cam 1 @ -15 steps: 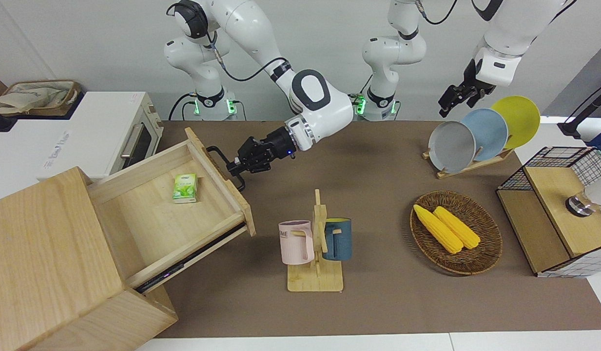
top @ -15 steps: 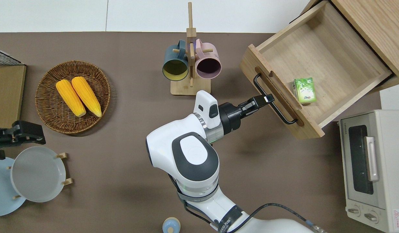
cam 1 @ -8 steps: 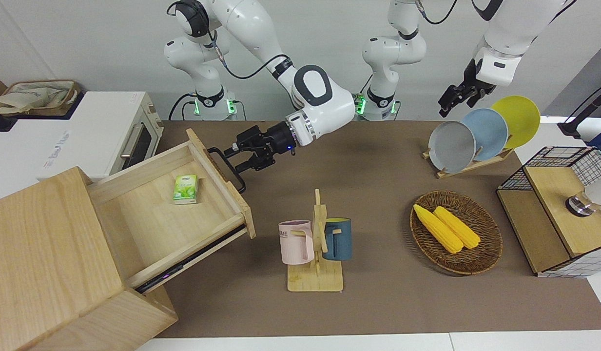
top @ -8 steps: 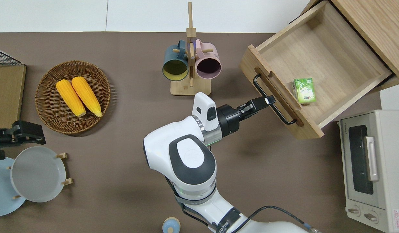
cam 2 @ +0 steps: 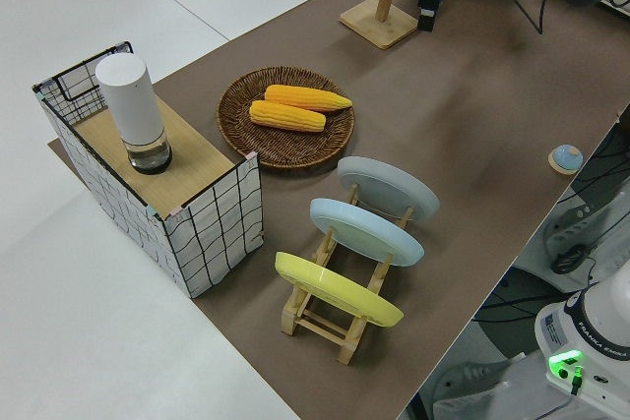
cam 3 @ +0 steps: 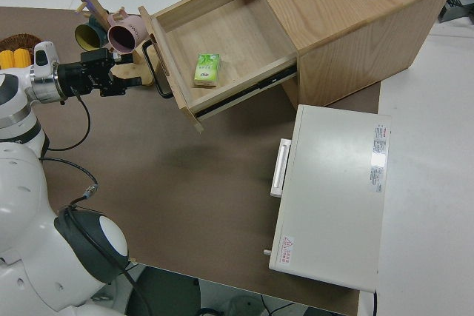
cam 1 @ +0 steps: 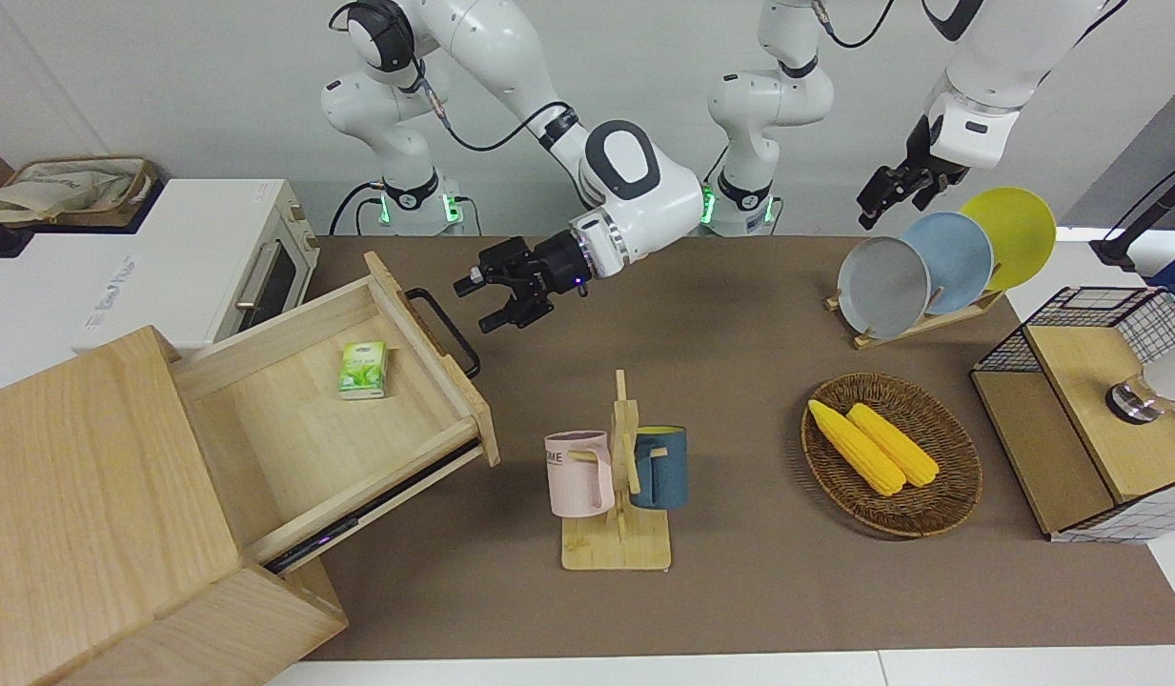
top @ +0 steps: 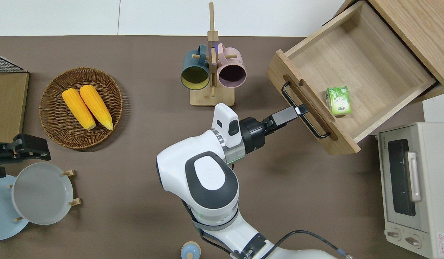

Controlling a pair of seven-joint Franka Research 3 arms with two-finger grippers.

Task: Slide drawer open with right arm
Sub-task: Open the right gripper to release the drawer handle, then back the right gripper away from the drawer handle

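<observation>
The wide, shallow light-wood drawer [cam 1: 334,410] with its black metal bar handle [cam 1: 443,332] is standing pulled well out of the big light-wood box [cam 1: 91,514] at the right arm's end of the desk, toward the edge farthest from the robots. A small green packet [cam 1: 362,369] is lying inside it, a little behind the front panel.

The right arm's black two-finger claw [cam 1: 496,297] is hanging in the air just off the handle, its fingers spread and gripping nothing. The front view is showing a clear gap between fingertips and bar, though from overhead the fingertip [top: 300,109] is overlapping the bar's middle.

The relation that matters: the bar is running diagonally across the desk, and the claw is pointing at it roughly square-on, with the drawer lying straight ahead along the direction of the wrist. The right arm is plainly the nearer one; the left arm is parked, and its claw [cam 1: 892,191] is spread.

Judging by how far out the drawer is sitting, the opening looks essentially done.
</observation>
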